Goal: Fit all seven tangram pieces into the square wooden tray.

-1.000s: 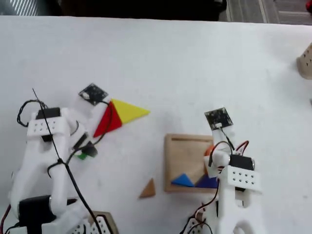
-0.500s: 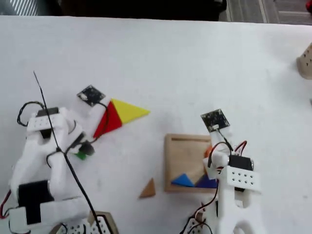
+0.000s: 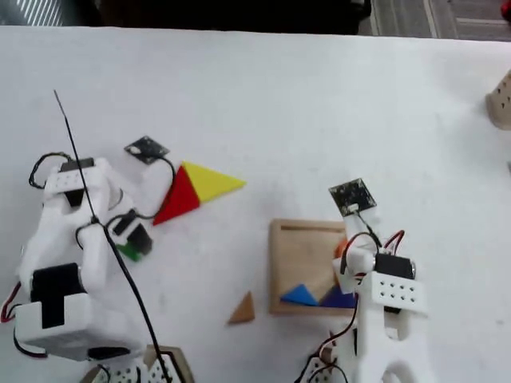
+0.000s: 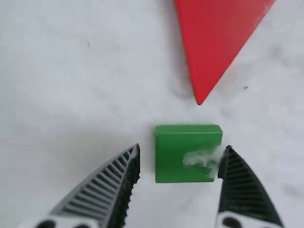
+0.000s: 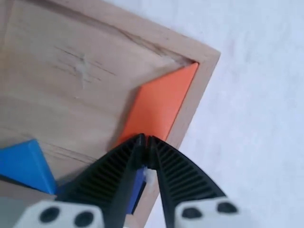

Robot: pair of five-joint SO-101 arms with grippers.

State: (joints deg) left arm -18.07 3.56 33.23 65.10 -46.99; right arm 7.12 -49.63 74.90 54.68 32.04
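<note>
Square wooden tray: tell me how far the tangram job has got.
Done: three pieces lie in the square wooden tray: an orange piece in a corner, a light blue triangle and a dark blue piece. In hand: the left gripper, open, straddles the green square block on the table. Left: that block, the red triangle, the yellow triangle and the small tan triangle, all outside the tray.

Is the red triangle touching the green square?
Apart. The left wrist view shows bare white table between the red triangle and the green square.
</note>
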